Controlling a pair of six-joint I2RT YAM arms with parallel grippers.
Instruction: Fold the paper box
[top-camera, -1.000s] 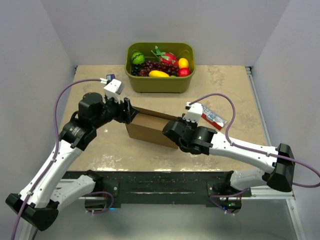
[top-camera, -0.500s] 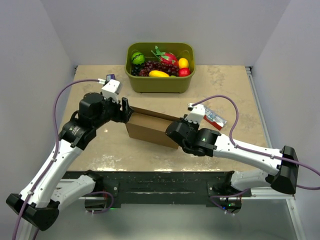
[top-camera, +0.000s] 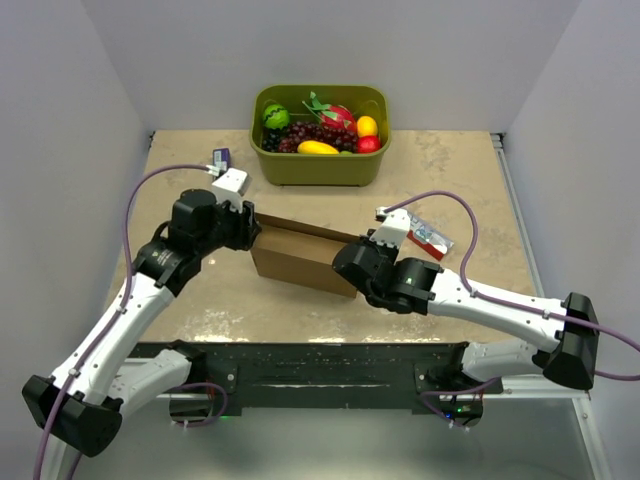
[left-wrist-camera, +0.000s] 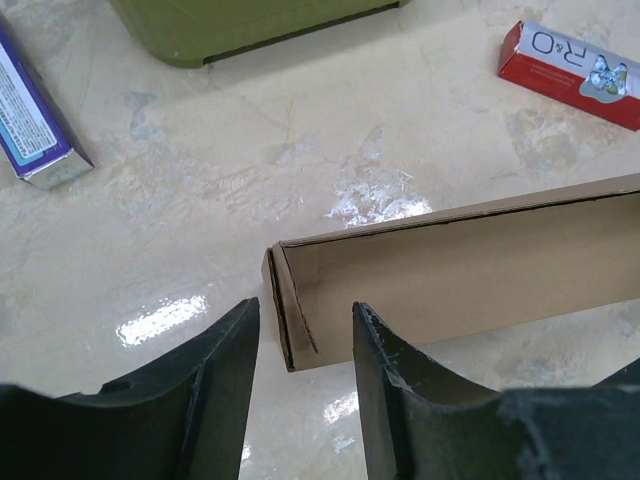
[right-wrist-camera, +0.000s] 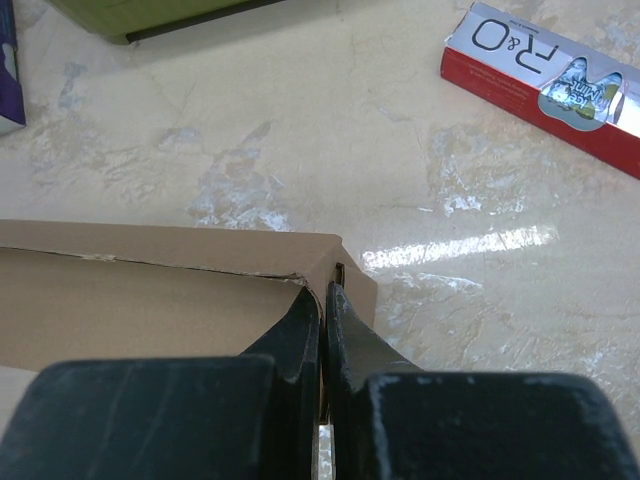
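The paper box lies across the middle of the table, its left end farther back and its right end nearer me. My left gripper is at the left end, one finger on either side of the end wall. My right gripper is on the right end. Behind the paper box, at the middle of the far edge, stands the tub with fruit in it. A small carton lies left of the tub, toward the far-left corner. A flat packet lies right of the paper box, toward the right edge.
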